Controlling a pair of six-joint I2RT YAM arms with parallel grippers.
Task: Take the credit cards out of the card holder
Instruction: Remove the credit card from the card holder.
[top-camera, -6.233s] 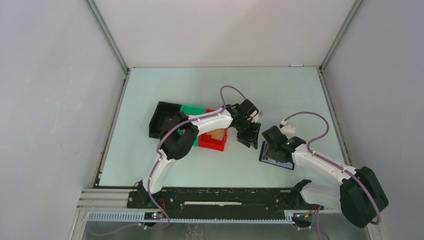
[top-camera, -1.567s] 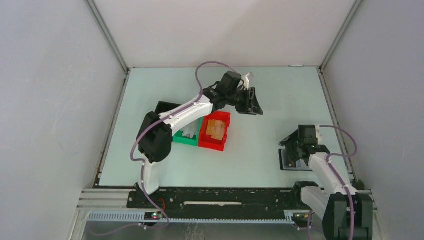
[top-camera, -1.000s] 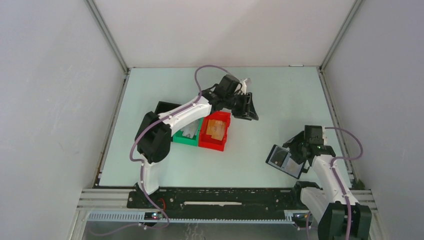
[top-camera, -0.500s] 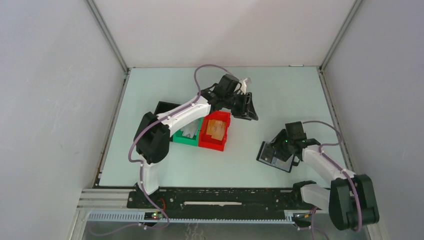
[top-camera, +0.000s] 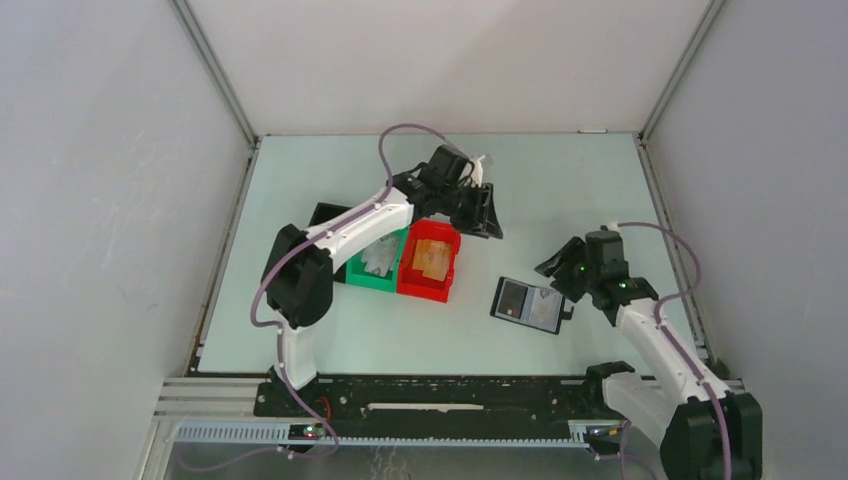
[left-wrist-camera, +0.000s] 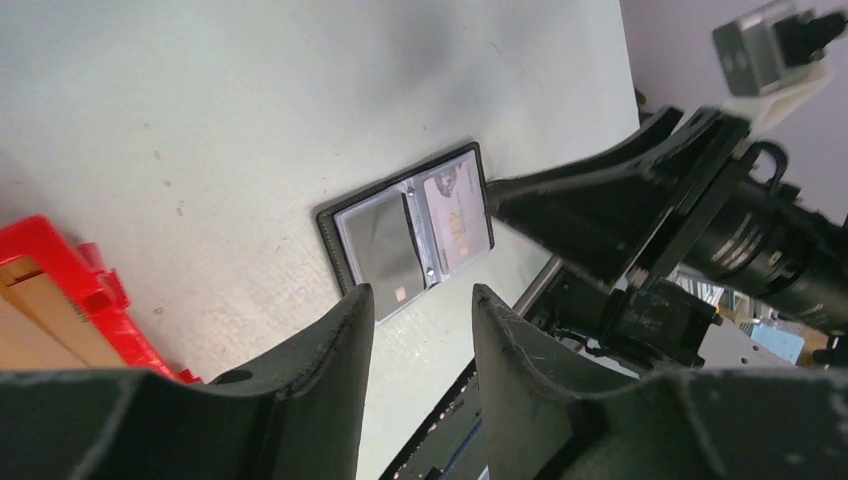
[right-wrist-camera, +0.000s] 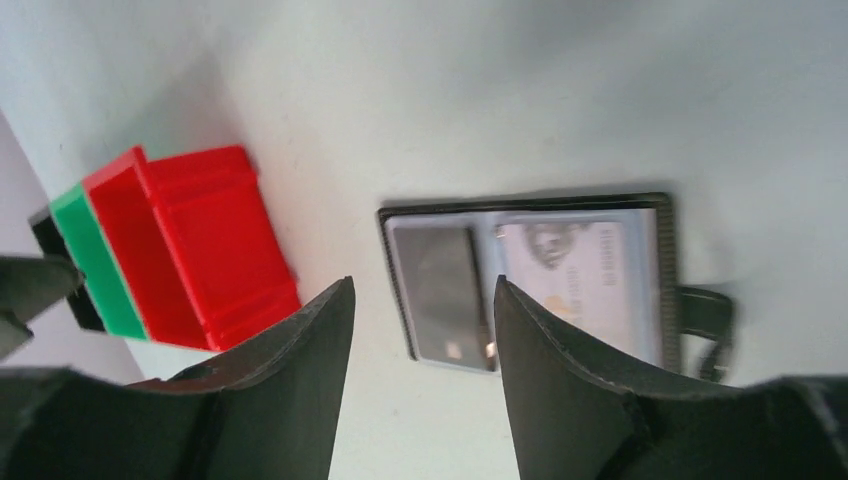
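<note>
Since the earlier frame your left tool (left-wrist-camera: 420, 300) has risen; it hangs half open and empty beyond the red bin (top-camera: 425, 290). The card holder (top-camera: 530, 305) now lies further left, open flat on the worktop (top-camera: 560, 190), credit cards (right-wrist-camera: 570, 270) in its slots. Your right tool (right-wrist-camera: 420, 295) gapes empty just right of it. The green bin (top-camera: 377, 278) holds clear pieces, the red bin a tan slab (top-camera: 432, 255).

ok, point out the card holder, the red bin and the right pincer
card holder (top-camera: 527, 305): top external view, middle of the opened wallet.
red bin (right-wrist-camera: 215, 250): right wrist view, on its outer side wall.
right pincer (right-wrist-camera: 420, 290): right wrist view, midway between its fingertips.
</note>
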